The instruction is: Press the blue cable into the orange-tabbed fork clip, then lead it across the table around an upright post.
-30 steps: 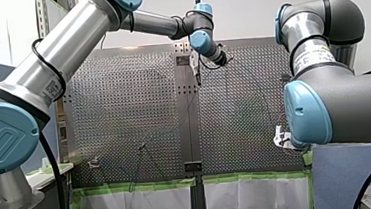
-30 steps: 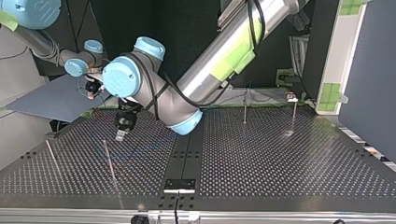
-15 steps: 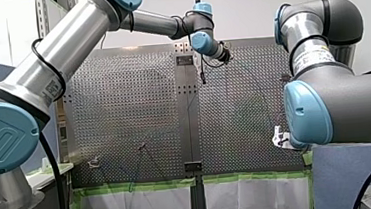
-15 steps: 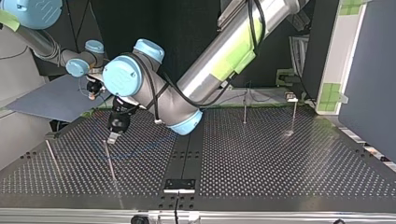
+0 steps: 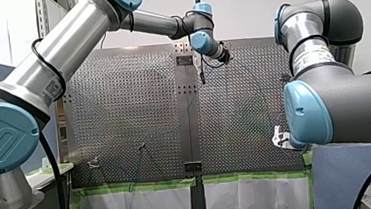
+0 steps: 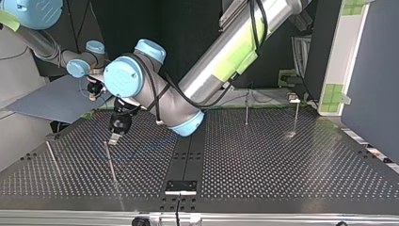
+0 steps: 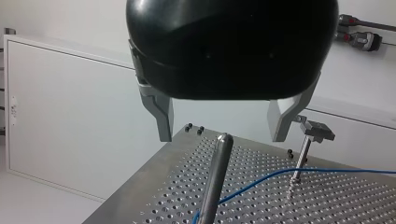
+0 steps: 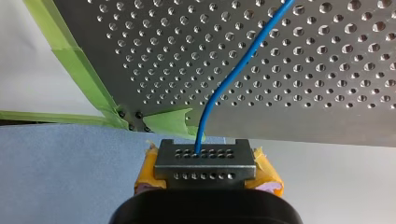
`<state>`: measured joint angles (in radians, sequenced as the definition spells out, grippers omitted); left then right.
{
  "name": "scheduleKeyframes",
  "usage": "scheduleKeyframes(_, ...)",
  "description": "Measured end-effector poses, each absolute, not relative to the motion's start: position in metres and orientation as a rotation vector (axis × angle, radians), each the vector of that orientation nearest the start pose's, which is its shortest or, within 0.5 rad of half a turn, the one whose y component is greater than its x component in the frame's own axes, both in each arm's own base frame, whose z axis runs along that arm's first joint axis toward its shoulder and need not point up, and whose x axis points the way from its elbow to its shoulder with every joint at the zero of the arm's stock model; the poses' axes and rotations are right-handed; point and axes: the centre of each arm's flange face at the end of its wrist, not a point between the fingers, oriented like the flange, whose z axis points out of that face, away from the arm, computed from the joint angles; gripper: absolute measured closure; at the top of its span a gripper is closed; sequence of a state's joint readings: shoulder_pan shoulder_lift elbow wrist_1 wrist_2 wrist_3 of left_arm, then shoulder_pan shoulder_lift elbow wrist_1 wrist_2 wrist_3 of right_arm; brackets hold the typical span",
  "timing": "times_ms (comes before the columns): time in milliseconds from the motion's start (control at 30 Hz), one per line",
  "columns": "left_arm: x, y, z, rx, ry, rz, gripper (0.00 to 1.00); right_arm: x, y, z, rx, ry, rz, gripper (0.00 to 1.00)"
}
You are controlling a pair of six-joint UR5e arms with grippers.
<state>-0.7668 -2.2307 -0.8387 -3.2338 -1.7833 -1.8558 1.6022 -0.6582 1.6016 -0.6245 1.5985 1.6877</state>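
L gripper (image 7: 223,136) spread wide, empty, w/ the post (image 7: 215,182) tip between its fingers, ungripped. R gripper (image 8: 205,161) pinches the blue cable (image 8: 224,88) just off the table's (image 8: 327,70) taped corner; cable runs across the table.

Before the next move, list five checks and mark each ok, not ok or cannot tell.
1. My left gripper open: ok.
2. Upright post lined up between its fingers: ok.
3. My right gripper shut on the blue cable: ok.
4. Cable seated in the fork clip: cannot tell.
5. Cable led around the post: cannot tell.
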Motion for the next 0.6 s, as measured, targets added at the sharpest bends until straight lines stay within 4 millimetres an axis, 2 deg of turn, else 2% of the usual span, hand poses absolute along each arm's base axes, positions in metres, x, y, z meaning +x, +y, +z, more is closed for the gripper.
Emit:
scheduleKeyframes(200,0.462,-0.593,0.425,0.196,1.622,-0.629,0.0,0.15,-0.625,-0.021,1.378,-1.531,1.109,1.0)
scheduleKeyframes(600,0.494,-0.533,0.456,0.073,1.539,-0.611,0.0,0.15,-0.625,-0.021,1.379,-1.532,1.109,1.0)
